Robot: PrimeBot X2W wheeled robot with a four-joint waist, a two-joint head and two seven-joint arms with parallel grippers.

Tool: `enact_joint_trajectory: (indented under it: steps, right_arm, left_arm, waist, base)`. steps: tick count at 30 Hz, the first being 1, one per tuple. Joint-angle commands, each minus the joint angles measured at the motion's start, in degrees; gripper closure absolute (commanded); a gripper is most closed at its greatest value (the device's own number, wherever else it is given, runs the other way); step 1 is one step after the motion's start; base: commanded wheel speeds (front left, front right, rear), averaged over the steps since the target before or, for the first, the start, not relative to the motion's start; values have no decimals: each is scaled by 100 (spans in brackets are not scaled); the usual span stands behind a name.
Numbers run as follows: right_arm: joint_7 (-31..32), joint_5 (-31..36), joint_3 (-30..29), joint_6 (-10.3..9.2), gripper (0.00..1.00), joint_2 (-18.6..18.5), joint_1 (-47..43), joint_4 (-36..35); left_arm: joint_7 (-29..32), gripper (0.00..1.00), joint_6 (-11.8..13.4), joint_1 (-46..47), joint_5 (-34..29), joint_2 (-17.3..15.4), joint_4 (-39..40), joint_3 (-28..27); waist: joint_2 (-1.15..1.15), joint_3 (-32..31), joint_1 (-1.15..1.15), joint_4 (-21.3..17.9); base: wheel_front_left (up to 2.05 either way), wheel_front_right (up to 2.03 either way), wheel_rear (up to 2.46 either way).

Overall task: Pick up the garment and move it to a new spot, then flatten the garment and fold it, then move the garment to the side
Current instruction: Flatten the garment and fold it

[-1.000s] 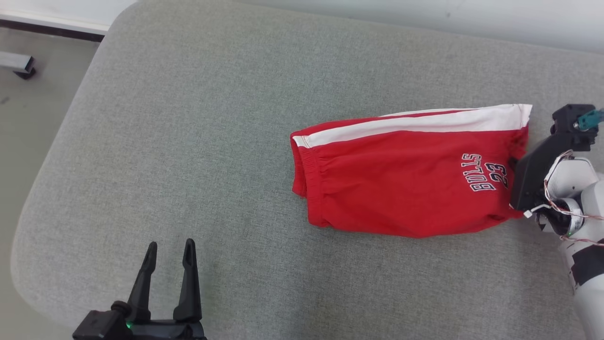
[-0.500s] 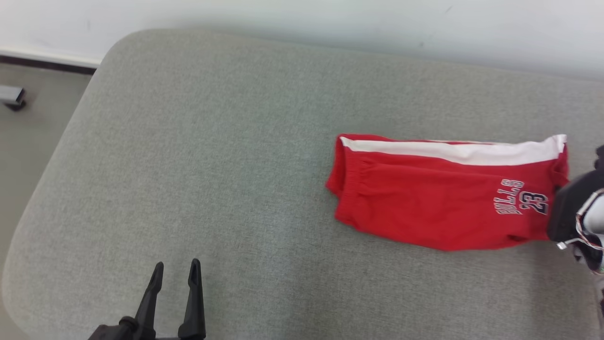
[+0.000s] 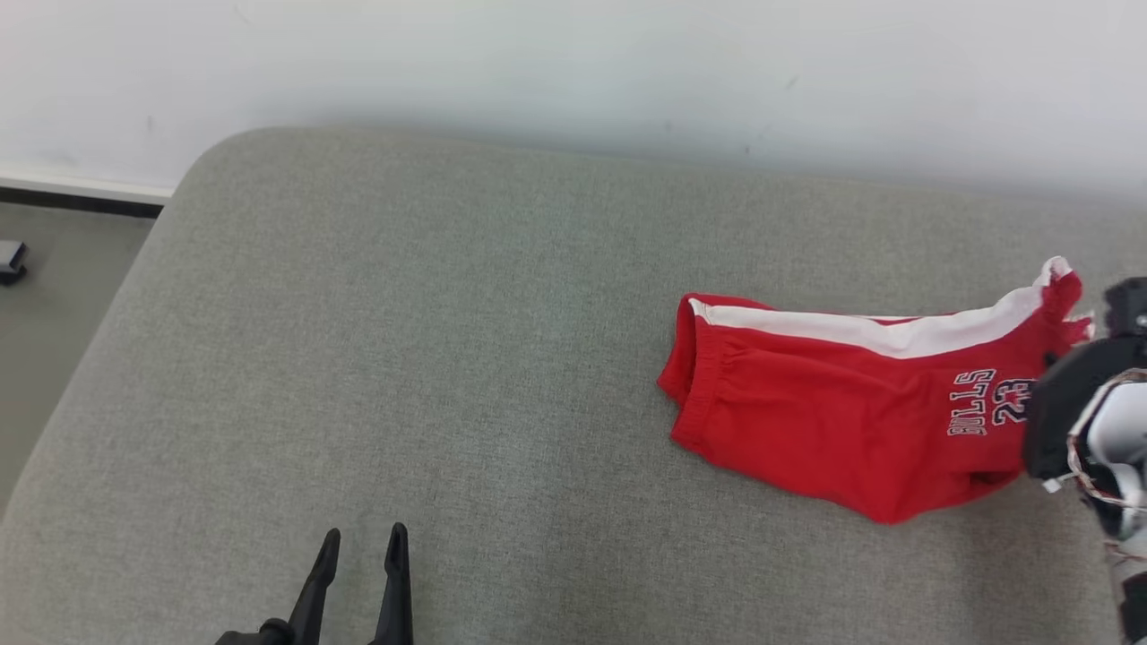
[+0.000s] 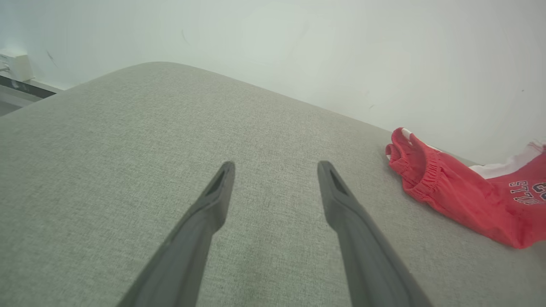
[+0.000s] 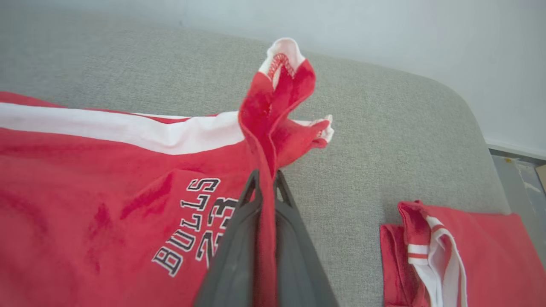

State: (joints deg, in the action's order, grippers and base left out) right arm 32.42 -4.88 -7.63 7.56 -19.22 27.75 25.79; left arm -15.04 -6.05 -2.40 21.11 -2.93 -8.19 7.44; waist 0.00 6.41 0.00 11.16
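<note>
Head view, from the left: a strip of floor (image 3: pixel 54 305) runs beside the grey fabric-covered surface (image 3: pixel 430 340), which stands against a pale wall (image 3: pixel 573 63). At the lower left the left pincer (image 3: pixel 365 531) hangs over bare fabric with its fingers spread and nothing between them. The left wrist view shows the same wide gap between the two dark fingers, and the garment well apart to their right.

The garment (image 3: pixel 833 430) is a pair of red shorts with a white side stripe and the lettering "BULLS 23". It lies on the right half of the surface, near the wall. Its elastic waistband points left and rests flat. Its leg end, on the right, rises off the fabric into a crumpled peak.

That peak is explained in the right wrist view. The right pincer (image 5: pixel 266 177) has its fingers pressed together on a fold of the red hem, and the cloth stands up above the fingertips, showing a bit of white edge. The rest of the shorts trails away to the left along the surface.

Farther right in that view, a second red and white garment (image 5: pixel 465 256) lies folded near the rounded end of the surface, apart from the shorts.
</note>
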Motion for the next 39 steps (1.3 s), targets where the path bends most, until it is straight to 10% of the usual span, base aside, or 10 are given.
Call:
enact_joint_trajectory:
  steps: [1, 12, 34, 35, 36, 39]
  right_arm:
    - [39, -46, 106, -18, 100, 44, -65, -103]
    - [425, -449, 1380, -17, 100, 426, 121, -270]
    - [-9, -648, 2159, -17, 100, 1063, 1252, 1454]
    - [-26, -693, 2212, -17, 62, 1072, 1263, 1504]
    - [-56, -849, 2265, -17, 0, 1124, 1287, 1550]
    - [-210, -1175, 2341, -17, 0, 1183, 1333, 1478]
  left_arm:
    - [-16, 0, 19, 27, 17, 6, -35, 28]
    - [-16, 0, 93, -10, 170, 5, -187, 224]
    - [-16, 0, 115, 171, 346, 6, -248, 406]
    - [-16, 0, 115, 170, 339, 6, -251, 396]
    - [-16, 0, 124, 146, 321, 6, -249, 377]
    - [-16, 0, 111, 73, 275, 5, -245, 347]
  waist:
    - [0, -162, 0, -22]
    - [0, -496, 0, 150]
    - [0, 32, 0, 840]
    - [0, 16, 0, 832]
    - [0, -20, 0, 795]
    - [0, -95, 0, 713]
  base:
    - [0, 0, 0]
    - [0, 0, 0]
    - [0, 0, 0]
    - [0, 0, 0]
    - [0, 0, 0]
    - [0, 0, 0]
